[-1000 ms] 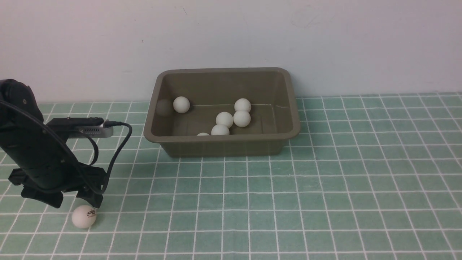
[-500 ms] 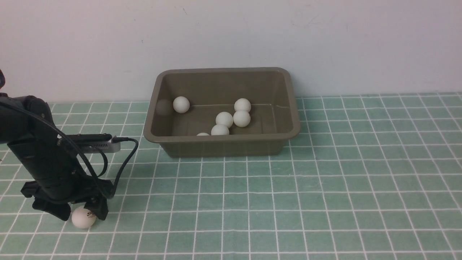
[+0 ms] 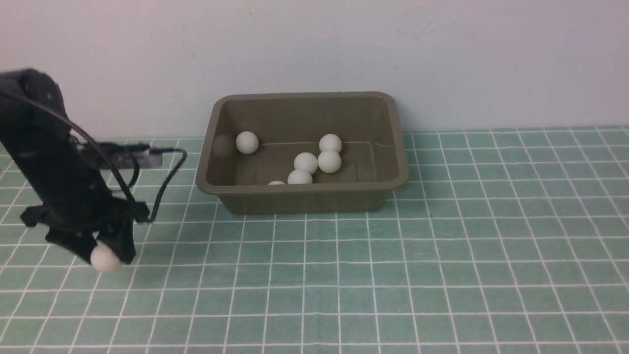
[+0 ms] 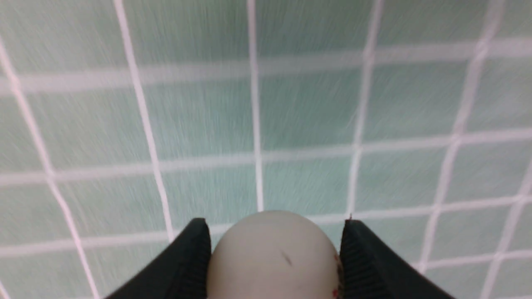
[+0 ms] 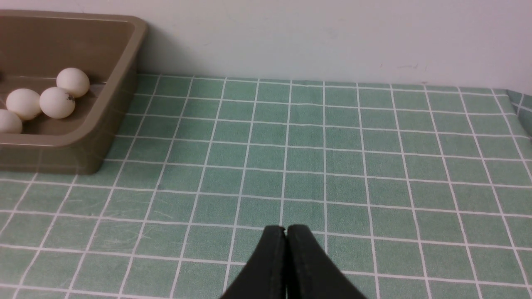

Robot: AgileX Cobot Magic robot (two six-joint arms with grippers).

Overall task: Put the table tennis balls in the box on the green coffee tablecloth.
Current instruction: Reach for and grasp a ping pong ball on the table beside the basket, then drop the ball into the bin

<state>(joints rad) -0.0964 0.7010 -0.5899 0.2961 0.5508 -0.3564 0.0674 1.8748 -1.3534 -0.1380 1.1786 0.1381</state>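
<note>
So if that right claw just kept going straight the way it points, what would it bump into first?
Probably nothing soon: ahead of the shut right claw lies bare cloth, then the wall. The box sits off to the side, though depth is hard to judge.

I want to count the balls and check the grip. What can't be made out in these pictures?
- Front view: a ball low in the box is mostly hidden by the near wall.
- Left wrist view: motion blur on the cloth; the held ball is cut off by the frame edge.
- Right wrist view: the box is cut off.
</note>
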